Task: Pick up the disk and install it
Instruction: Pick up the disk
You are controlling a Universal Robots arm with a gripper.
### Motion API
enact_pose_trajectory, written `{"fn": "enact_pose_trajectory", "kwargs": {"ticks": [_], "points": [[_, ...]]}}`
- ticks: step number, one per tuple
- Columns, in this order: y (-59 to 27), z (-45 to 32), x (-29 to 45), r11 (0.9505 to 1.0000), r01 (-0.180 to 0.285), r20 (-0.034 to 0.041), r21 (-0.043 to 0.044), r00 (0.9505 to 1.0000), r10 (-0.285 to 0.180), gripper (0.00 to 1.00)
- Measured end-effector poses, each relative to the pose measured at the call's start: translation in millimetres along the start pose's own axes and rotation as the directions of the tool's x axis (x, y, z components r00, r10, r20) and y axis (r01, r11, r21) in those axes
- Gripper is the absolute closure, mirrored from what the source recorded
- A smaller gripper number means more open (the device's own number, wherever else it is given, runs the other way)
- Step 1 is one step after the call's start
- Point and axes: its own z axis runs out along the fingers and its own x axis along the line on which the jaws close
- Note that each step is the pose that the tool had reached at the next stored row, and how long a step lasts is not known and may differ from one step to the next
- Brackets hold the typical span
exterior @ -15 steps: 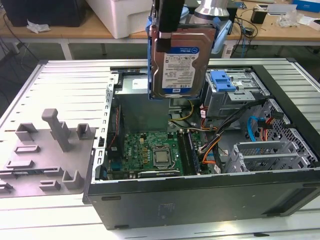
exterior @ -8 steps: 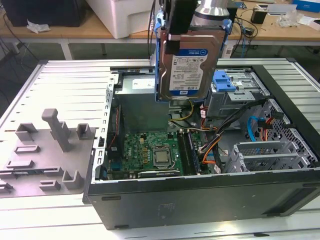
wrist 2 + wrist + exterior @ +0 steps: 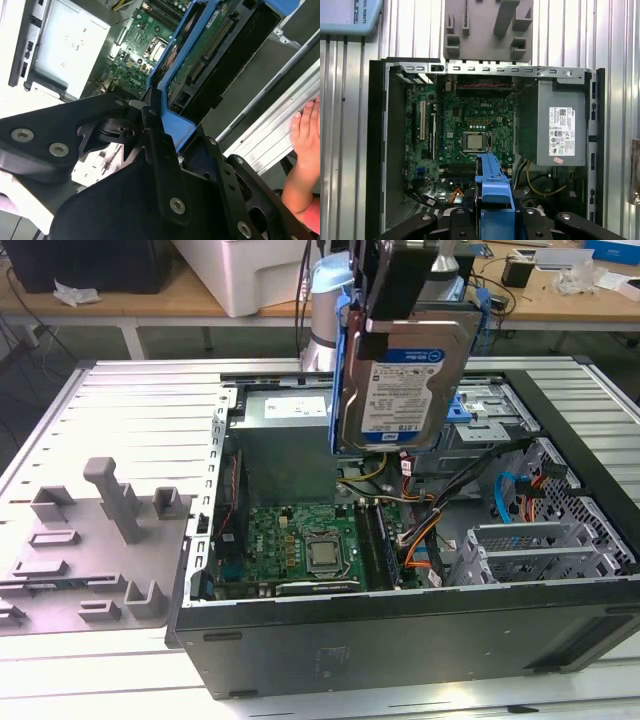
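In the exterior view my gripper (image 3: pixel 385 325) is shut on the disk (image 3: pixel 405 380) and holds it up in the air. The disk is a silver-grey drive with a white-and-blue label, framed by a blue caddy. It hangs on edge, tilted, above the back middle of the open computer case (image 3: pixel 400 640). In the second wrist view the disk's green underside (image 3: pixel 200 55) and blue caddy stick out between the black fingers (image 3: pixel 155 145). Looking down in the first wrist view, the caddy's blue edge (image 3: pixel 493 185) sits over the motherboard (image 3: pixel 470 120).
The case lies open on a ribbed metal table (image 3: pixel 120 400). Inside are a grey power supply box (image 3: pixel 560 130), cables (image 3: pixel 420 530) and metal drive cages (image 3: pixel 540 550), with a blue bracket (image 3: pixel 470 405) at the back. A grey fixture plate (image 3: pixel 100 530) lies beside the case. A person's hand (image 3: pixel 305 150) rests on the table edge.
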Motion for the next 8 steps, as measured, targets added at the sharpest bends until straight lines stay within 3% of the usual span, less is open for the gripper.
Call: {"fn": "enact_pose_trajectory", "kwargs": {"ticks": [8], "points": [[-10.5,-0.9,21.8,1.0,0.0,0.0,0.0,1.0,0.0,0.63]]}}
